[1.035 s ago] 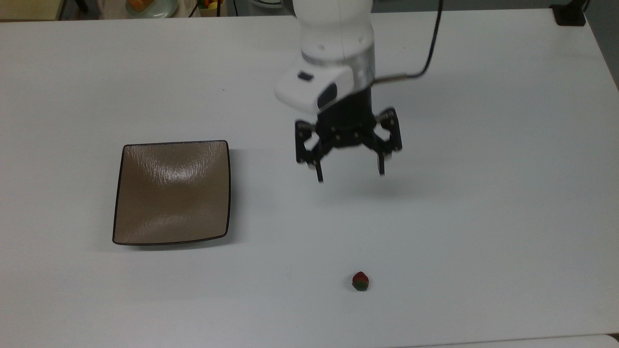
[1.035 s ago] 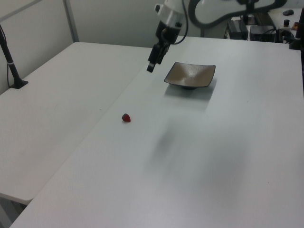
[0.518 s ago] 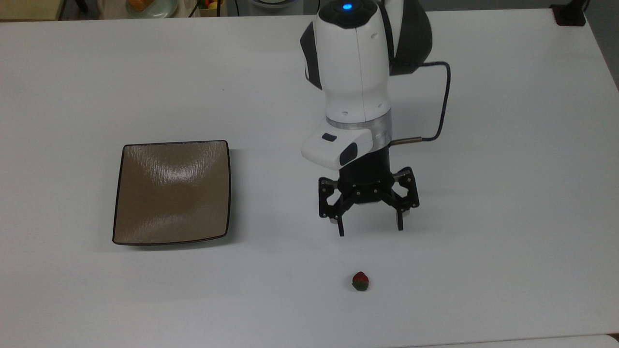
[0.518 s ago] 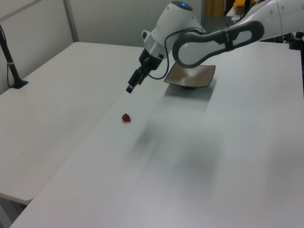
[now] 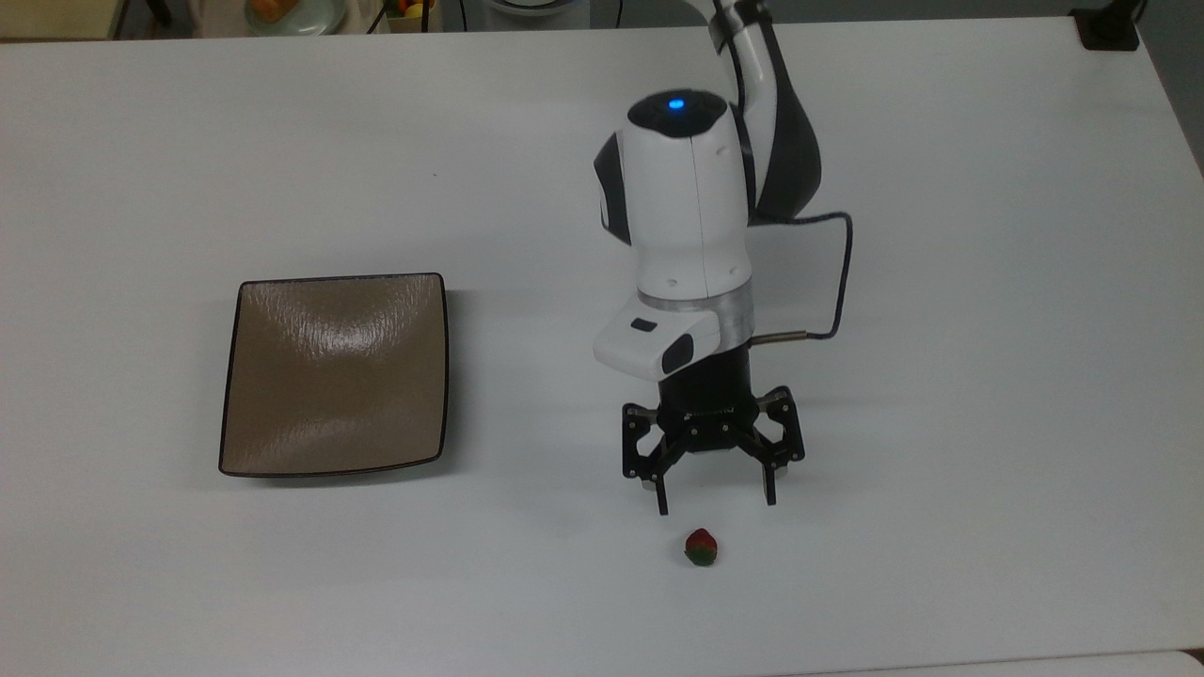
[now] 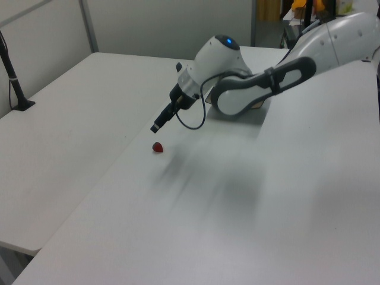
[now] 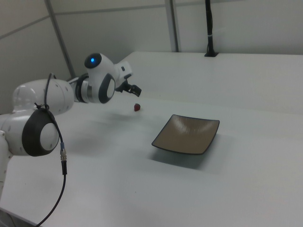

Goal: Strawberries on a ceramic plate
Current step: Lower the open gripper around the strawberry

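Tool (image 5: 715, 503) now nearer strawberry (image 5: 701, 546)

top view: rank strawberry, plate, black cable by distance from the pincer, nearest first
Measured from the pincer, which is open:
1. Strawberry, just below the fingertips in the top view, on the table.
2. Black cable, looping up on the top view's right, beside the wrist.
3. Plate, far off on the top view's left.
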Controlling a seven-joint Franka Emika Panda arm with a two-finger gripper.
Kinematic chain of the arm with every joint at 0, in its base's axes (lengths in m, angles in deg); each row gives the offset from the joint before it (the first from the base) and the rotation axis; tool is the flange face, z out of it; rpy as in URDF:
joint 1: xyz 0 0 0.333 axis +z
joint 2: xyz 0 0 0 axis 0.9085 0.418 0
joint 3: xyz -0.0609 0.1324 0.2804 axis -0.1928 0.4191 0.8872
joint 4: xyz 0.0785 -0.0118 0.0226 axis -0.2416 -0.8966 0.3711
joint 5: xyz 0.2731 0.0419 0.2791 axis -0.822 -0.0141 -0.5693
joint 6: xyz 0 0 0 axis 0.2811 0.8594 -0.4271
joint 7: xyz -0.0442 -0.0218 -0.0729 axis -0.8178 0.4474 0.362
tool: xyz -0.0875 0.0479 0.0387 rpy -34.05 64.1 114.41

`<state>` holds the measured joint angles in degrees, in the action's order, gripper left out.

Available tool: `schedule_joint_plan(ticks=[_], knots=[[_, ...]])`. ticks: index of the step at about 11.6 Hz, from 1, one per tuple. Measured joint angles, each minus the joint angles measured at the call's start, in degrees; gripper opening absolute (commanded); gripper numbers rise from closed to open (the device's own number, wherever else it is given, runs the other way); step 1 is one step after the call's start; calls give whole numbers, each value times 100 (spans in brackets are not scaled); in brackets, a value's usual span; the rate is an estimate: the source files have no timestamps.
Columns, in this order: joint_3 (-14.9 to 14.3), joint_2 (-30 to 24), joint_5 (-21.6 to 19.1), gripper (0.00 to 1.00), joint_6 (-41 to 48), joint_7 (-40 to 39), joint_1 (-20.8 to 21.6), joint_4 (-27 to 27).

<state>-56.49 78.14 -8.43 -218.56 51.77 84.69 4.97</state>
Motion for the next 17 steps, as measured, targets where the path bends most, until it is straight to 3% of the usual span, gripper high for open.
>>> schedule_joint_plan(ticks=[7,13,15,17], knots=[[-302,712,0,99,-1207,0,144,43],[-356,900,299,65,-1272,-1,188,53],[-356,910,374,46,-1273,-1,190,58],[-356,910,392,21,-1291,-1,190,61]])
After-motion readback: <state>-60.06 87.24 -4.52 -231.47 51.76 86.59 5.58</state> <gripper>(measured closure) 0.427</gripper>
